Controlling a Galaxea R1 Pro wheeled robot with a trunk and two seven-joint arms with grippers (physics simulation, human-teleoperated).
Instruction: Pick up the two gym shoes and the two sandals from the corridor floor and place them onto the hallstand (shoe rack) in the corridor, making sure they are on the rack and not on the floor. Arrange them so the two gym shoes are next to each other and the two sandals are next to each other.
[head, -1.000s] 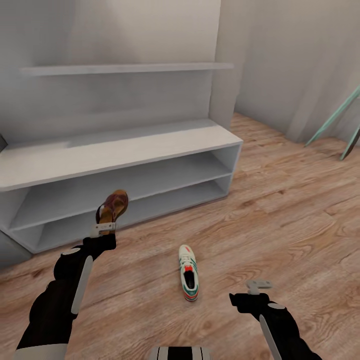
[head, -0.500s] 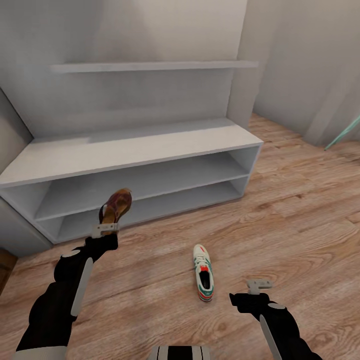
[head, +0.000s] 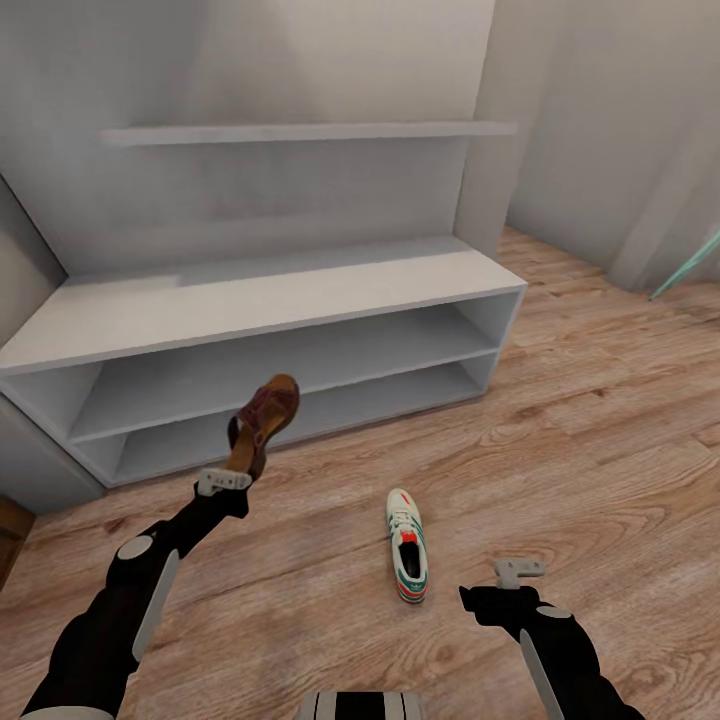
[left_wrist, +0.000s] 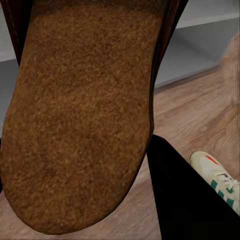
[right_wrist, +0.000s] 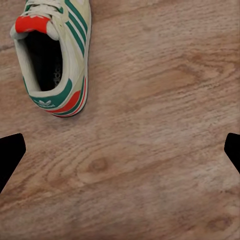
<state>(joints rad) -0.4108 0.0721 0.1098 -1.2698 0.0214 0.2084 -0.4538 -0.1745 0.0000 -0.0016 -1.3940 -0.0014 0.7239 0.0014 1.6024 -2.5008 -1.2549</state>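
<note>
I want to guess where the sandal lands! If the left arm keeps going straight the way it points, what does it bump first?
Probably the hallstand: the left gripper aims the sandal at its bottom open shelf, though depth is hard to judge.

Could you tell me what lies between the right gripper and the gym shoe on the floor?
Only bare wood floor separates the right gripper from the gym shoe, as the head and right wrist views show.

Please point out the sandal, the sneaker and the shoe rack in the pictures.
sandal (head: 262, 425): head view, on its straps, above the left gripper.
sneaker (head: 406, 546): head view, on its opening, on the floor.
shoe rack (head: 250, 297): head view, on its bare top board.
</note>
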